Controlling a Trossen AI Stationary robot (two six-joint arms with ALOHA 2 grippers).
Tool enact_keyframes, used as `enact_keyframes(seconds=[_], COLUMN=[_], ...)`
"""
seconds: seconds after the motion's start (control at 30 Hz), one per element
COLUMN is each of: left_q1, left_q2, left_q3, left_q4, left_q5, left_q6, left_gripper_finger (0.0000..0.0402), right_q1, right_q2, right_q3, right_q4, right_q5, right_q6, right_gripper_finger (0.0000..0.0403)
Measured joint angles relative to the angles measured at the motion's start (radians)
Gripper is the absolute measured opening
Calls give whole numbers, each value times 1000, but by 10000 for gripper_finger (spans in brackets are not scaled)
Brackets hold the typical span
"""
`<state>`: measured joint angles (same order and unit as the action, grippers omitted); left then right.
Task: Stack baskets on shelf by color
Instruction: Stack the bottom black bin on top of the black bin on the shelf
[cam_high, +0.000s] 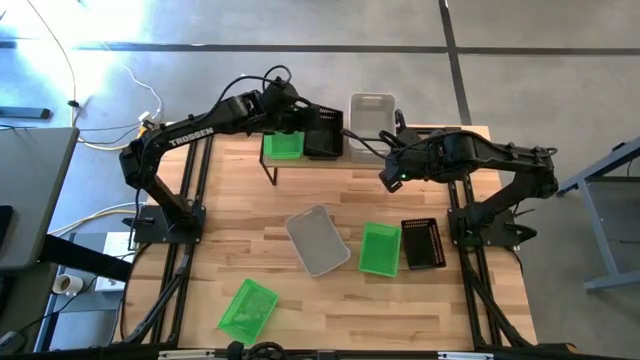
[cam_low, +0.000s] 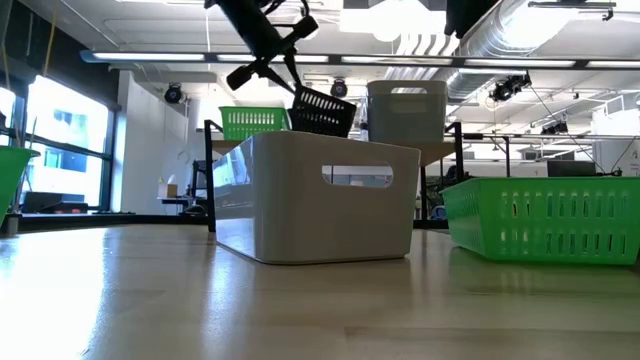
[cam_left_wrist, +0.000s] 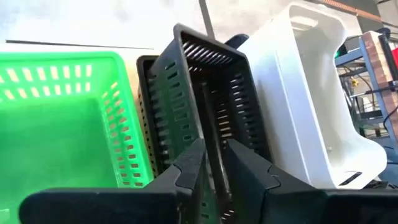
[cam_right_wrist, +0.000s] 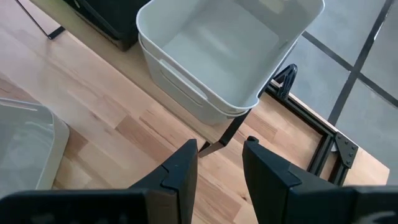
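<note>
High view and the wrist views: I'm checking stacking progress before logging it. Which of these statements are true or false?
1. Two grey baskets sit nested on the shelf. True.
2. The right gripper holds a green basket. False: it is open and empty, near the shelf.
3. The black basket at the left gripper stands level. False: it is tilted.
4. A lone grey basket lies on the tabletop, off the shelf. True.
</note>
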<state>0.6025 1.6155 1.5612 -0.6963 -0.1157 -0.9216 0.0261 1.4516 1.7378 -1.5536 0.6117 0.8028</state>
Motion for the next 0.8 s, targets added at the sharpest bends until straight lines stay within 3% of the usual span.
enact_keyframes(seconds=[0.37, 0.5, 0.63, 0.8], left_q1=[25, 17, -6, -12], left_q2=[-52, -51, -51, -51], left_q3=[0, 0, 0, 0], left_q4=[14, 41, 119, 102], left_q5=[1, 49, 44, 18], left_q6=[85, 112, 129, 138], left_gripper_finger=[56, 56, 56, 56], right_q1=[1, 1, 1, 1], right_q2=[0, 0, 0, 0], right_q3=[0, 0, 0, 0], right_q4=[0, 0, 0, 0], right_q5=[-68, -65, -63, -63], right_q6=[-26, -26, -46, -52], right_gripper_finger=[112, 112, 112, 112])
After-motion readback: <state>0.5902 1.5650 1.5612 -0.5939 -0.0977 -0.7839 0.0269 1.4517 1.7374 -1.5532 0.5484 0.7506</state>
